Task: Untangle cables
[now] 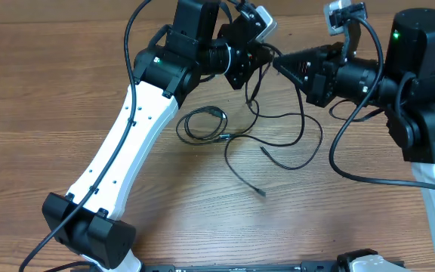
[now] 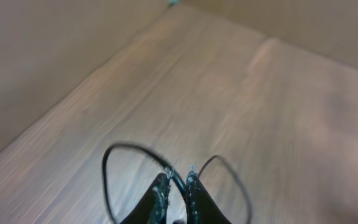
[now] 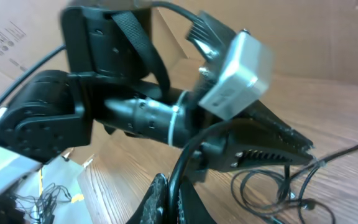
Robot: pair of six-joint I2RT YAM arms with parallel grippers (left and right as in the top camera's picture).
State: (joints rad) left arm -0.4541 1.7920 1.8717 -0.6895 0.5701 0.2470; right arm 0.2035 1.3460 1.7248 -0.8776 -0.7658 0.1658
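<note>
Cables (image 1: 217, 138), thin and black, sprawl in loose loops across the middle of the wooden table (image 1: 44, 91), part of the tangle lifted where the white-and-black left arm (image 1: 131, 143) and the black right arm (image 1: 421, 68) bring their tips together above it. The left gripper (image 2: 176, 177) is clenched on one cord that arcs out to either side of its fingers, while the right gripper (image 3: 169, 186) is closed tight, seemingly pinching a black cord too, though blur leaves that unsure; one free plug (image 1: 260, 193) lies on the wood just below the loops

both arms (image 1: 138, 121) have white shells (image 1: 112, 170), black joints (image 1: 89, 227), black wiring (image 1: 129, 38) and green lights (image 1: 396, 35).
</note>
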